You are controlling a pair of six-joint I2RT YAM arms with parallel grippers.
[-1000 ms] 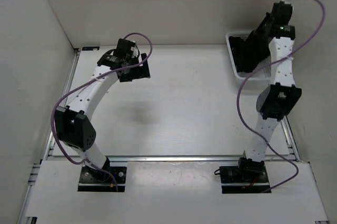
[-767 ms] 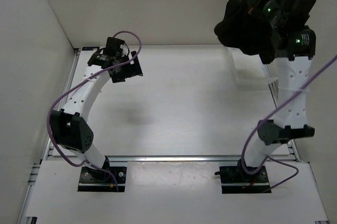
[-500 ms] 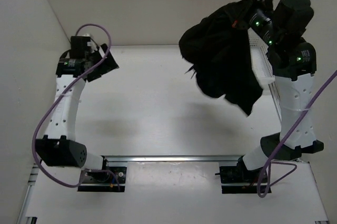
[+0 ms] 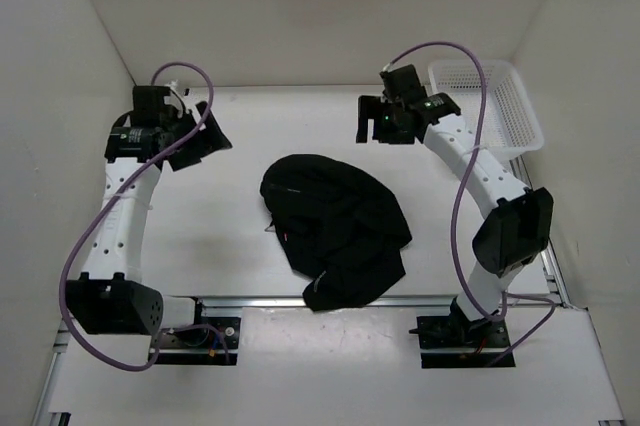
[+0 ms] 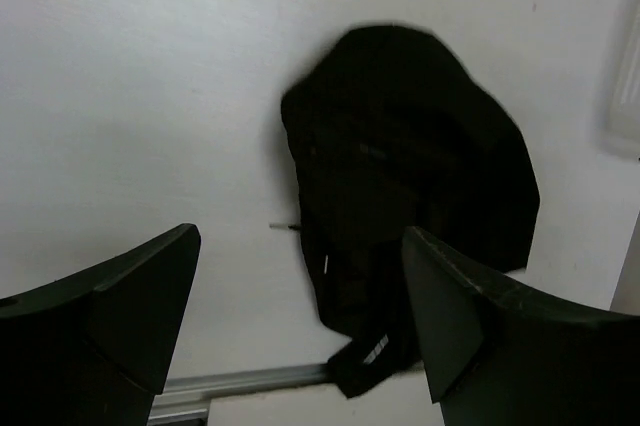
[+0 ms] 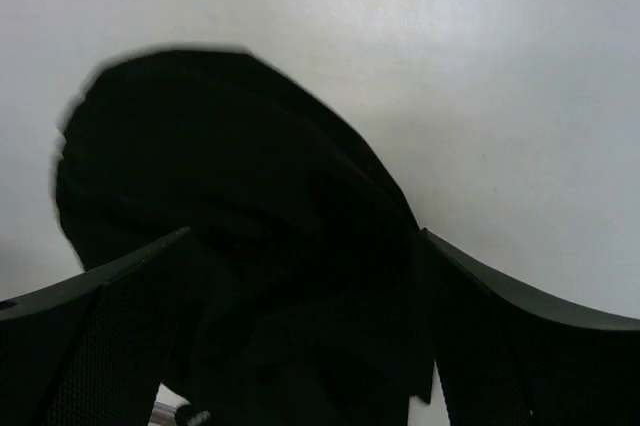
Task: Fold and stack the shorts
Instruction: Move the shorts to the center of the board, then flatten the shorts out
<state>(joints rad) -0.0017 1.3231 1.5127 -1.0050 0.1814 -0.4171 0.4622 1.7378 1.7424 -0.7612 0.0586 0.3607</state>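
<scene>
Crumpled plain black soft fabric shorts (image 4: 335,231) lie heaped mid-table on a flat white tabletop (image 4: 235,221) boxed in by bare white walls (image 4: 300,16), a white plastic mesh basket (image 4: 492,96) at its far right corner; left gripper (image 4: 205,141) and right gripper (image 4: 372,126) hover wide-fingered and empty.

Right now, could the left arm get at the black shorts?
Probably yes. The shorts lie in a heap mid-table, and only bare table lies between them and the left arm, whose jaws stand open and empty.
</scene>
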